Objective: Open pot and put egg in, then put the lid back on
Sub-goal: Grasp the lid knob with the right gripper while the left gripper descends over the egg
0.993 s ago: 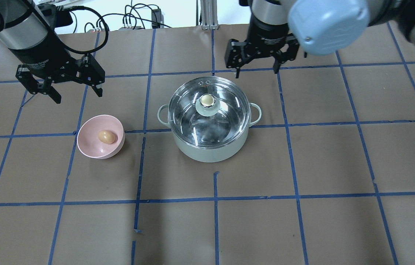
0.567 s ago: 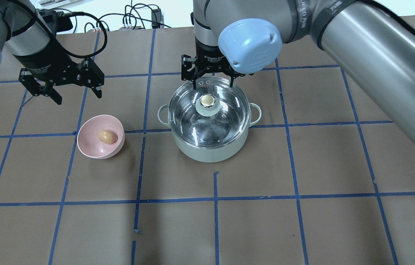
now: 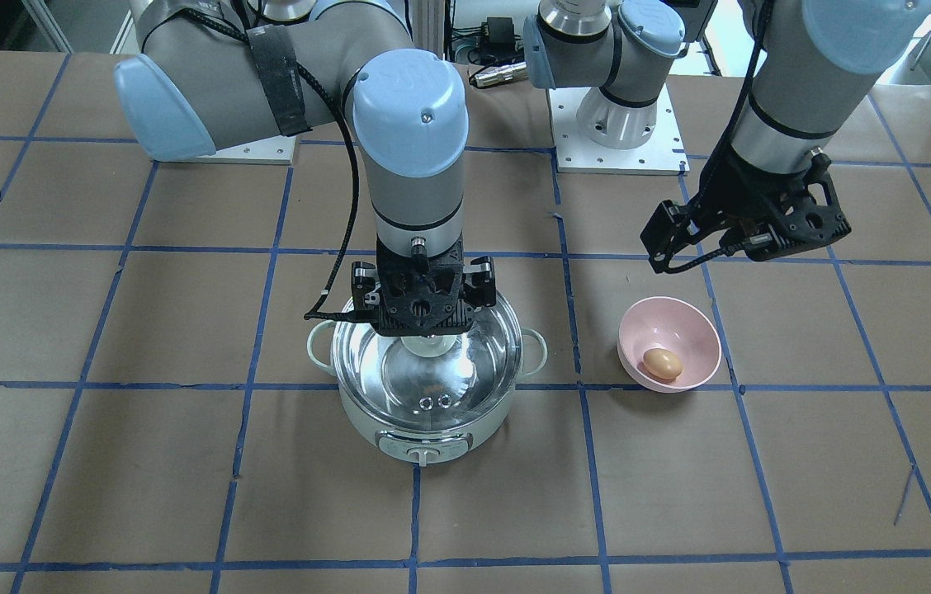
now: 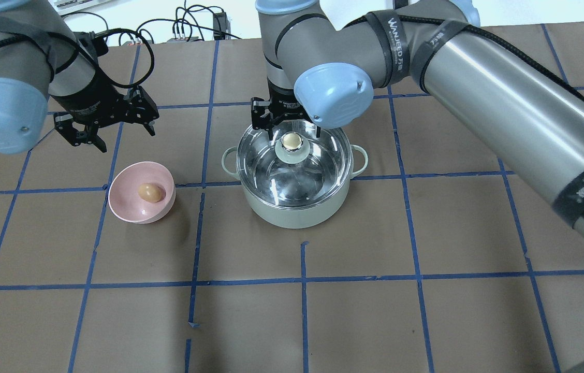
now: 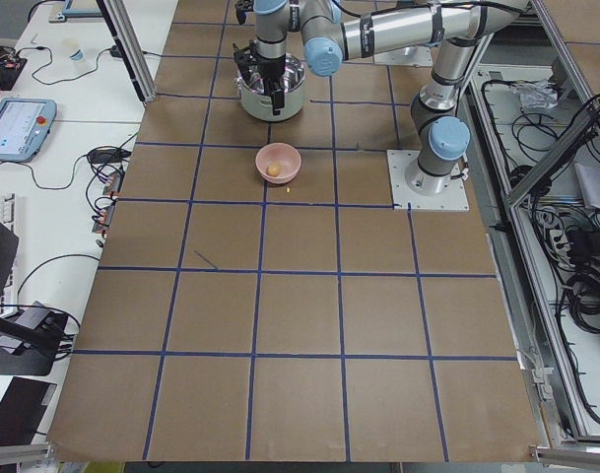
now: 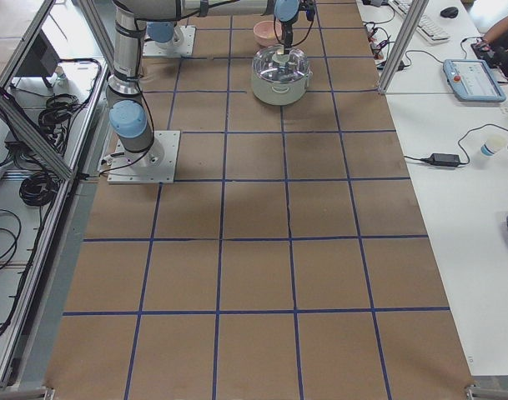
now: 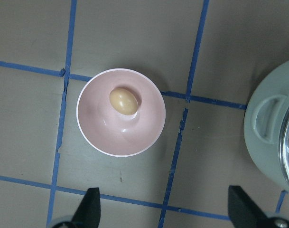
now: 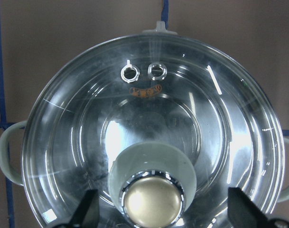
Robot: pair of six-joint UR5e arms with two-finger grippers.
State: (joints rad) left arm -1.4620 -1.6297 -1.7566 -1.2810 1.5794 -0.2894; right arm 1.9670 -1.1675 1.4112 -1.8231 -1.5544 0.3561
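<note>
On the taped table (image 4: 426, 233), my right gripper (image 4: 294, 134) points straight down, fingers spread astride the knob (image 4: 291, 141) of the lid (image 4: 300, 176); my left gripper (image 4: 127, 139) hangs straight down, fingers released, near the bowl (image 4: 129, 178).

The overhead camera sits behind the robot, looking forward and down, with the pot (image 4: 297, 213) near mid-frame. The front-facing camera looks steeply down from the opposite side, meeting the pot's dial (image 3: 423, 453). Two side cameras sit high at either end of the table (image 5: 300, 325), far from the pot, which is small near their top edges. The left wrist camera looks straight down, close, on the pink bowl (image 7: 127, 140) beside the pot, catching the pot's edge. The right wrist camera hangs close above the lid (image 8: 153, 109).
</note>
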